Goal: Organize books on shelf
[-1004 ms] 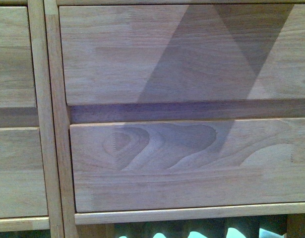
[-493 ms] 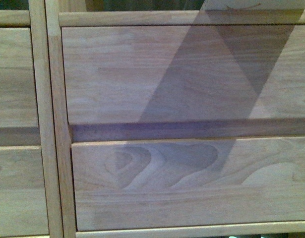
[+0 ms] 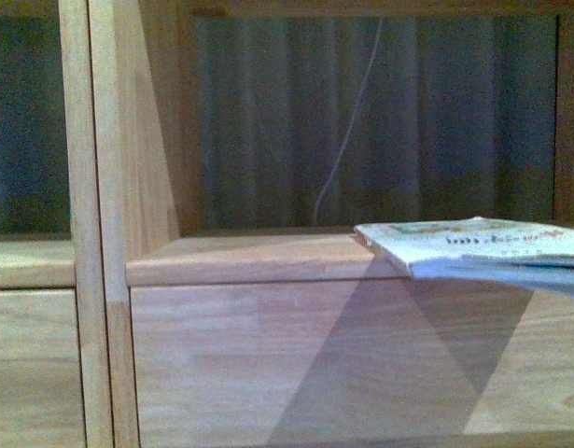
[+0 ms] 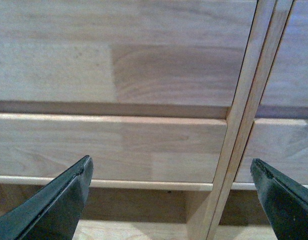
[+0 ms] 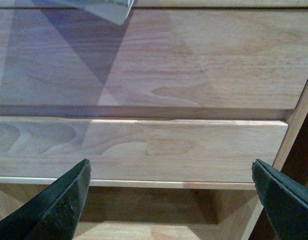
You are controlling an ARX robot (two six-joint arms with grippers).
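Note:
A thin white paperback book [image 3: 478, 245] lies flat on the floor of a cubby of the pale wood shelf [image 3: 240, 259], its near corner hanging over the front edge and casting a shadow on the drawer front below. A corner of it shows in the right wrist view [image 5: 106, 8]. My left gripper [image 4: 171, 170] is open and empty, facing the drawer fronts [image 4: 108, 145] beside the shelf's upright divider [image 4: 241, 120]. My right gripper [image 5: 170, 170] is open and empty, facing the drawer fronts [image 5: 143, 150] below the book. Neither gripper shows in the front view.
Behind the backless cubby hangs a dark curtain [image 3: 436, 121] with a thin cord [image 3: 347, 140]. The shelf's upright post [image 3: 100, 224] stands at the left. Below the drawers, open lower cubbies show in both wrist views [image 4: 128, 220] [image 5: 143, 215].
The front view has risen: earlier it showed only two drawer fronts, now the upper cubby, its floor and the book lying on it are in view.

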